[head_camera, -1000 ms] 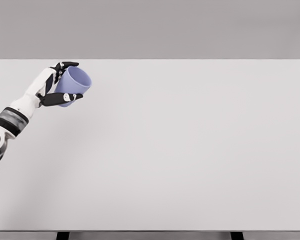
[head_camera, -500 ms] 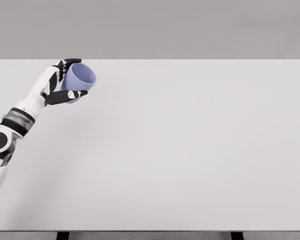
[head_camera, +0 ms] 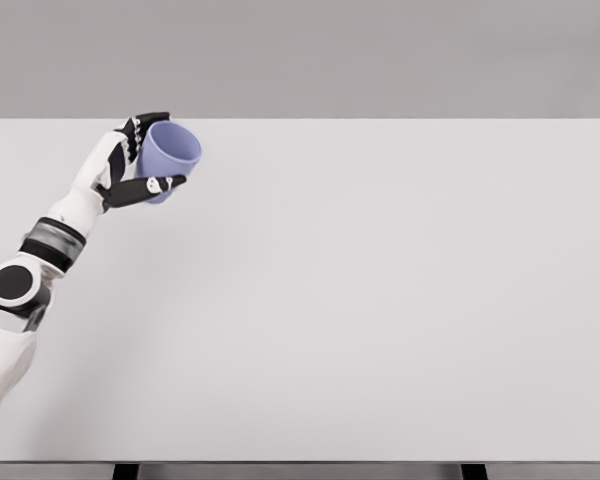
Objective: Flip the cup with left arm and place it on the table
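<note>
A lavender-blue cup (head_camera: 167,156) is held in the air over the far left part of the white table (head_camera: 380,300). It is tilted, with its open mouth turned up and to the right. My left hand (head_camera: 143,157) is shut on it, black fingers wrapped over the top and the thumb across its lower side. The white left arm (head_camera: 50,240) runs down to the lower left corner. My right arm does not show.
The table's far edge lies just behind the cup, against a plain grey wall. Two dark table legs (head_camera: 126,471) show under the front edge.
The left hand has carried the cup a little to the right and up, and the cup's mouth has turned further upward. More of the arm has come into view.
</note>
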Robot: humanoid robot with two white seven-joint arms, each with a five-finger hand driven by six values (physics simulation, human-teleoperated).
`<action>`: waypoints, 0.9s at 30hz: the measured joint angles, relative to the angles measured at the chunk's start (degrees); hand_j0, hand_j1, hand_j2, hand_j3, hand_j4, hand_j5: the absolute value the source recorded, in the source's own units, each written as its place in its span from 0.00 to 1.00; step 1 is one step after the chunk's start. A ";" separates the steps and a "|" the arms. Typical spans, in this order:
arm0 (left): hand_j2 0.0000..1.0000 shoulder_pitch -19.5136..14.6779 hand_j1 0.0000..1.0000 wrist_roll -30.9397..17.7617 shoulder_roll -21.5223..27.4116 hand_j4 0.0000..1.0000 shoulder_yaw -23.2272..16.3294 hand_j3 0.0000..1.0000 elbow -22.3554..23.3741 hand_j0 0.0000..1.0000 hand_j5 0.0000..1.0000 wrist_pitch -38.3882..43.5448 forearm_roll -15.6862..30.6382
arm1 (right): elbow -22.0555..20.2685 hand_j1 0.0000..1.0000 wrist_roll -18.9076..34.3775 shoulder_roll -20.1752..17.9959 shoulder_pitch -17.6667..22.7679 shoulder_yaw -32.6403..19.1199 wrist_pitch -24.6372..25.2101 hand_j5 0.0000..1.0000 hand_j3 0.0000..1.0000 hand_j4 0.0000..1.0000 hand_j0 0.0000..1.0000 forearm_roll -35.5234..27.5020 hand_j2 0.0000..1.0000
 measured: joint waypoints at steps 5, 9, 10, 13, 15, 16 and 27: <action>0.80 0.35 0.80 0.00 -1.39 0.80 1.11 0.80 0.84 0.80 0.80 -0.87 1.04 | 0.00 1.00 0.00 0.00 0.00 0.00 -0.01 1.00 1.00 1.00 1.00 0.00 1.00; 0.80 0.35 0.80 0.00 -2.14 0.80 1.42 0.80 1.71 0.80 0.80 -1.80 1.83 | 0.00 1.00 0.00 0.00 0.00 0.00 -0.02 1.00 1.00 1.00 1.00 0.00 1.00; 0.81 0.35 0.81 0.00 -2.42 0.81 1.50 0.81 1.82 0.81 0.81 -1.91 1.91 | 0.00 1.00 0.00 0.00 0.00 0.00 -0.02 1.00 1.00 1.00 1.00 0.00 1.00; 0.81 0.35 0.81 0.00 -3.12 0.81 1.89 0.81 2.14 0.81 0.81 -2.08 2.06 | 0.00 1.00 0.00 0.00 0.00 0.00 -0.02 1.00 1.00 1.00 1.00 0.00 1.00; 0.81 0.35 0.81 0.00 -3.64 0.81 2.03 0.81 2.42 0.81 0.81 -2.13 2.10 | 0.00 1.00 0.00 0.00 0.00 0.00 -0.02 1.00 1.00 1.00 1.00 0.00 1.00; 0.81 0.35 0.81 0.00 -3.90 0.81 2.08 0.81 2.53 0.81 0.81 -2.14 2.11 | 0.00 1.00 0.00 0.00 0.00 0.00 -0.02 1.00 1.00 1.00 1.00 0.00 1.00; 0.81 1.32 0.81 0.00 -8.12 0.81 4.33 0.81 4.13 0.81 0.81 -3.90 2.53 | 0.00 1.00 0.00 0.00 0.00 0.00 -0.01 1.00 1.00 1.00 1.00 0.00 1.00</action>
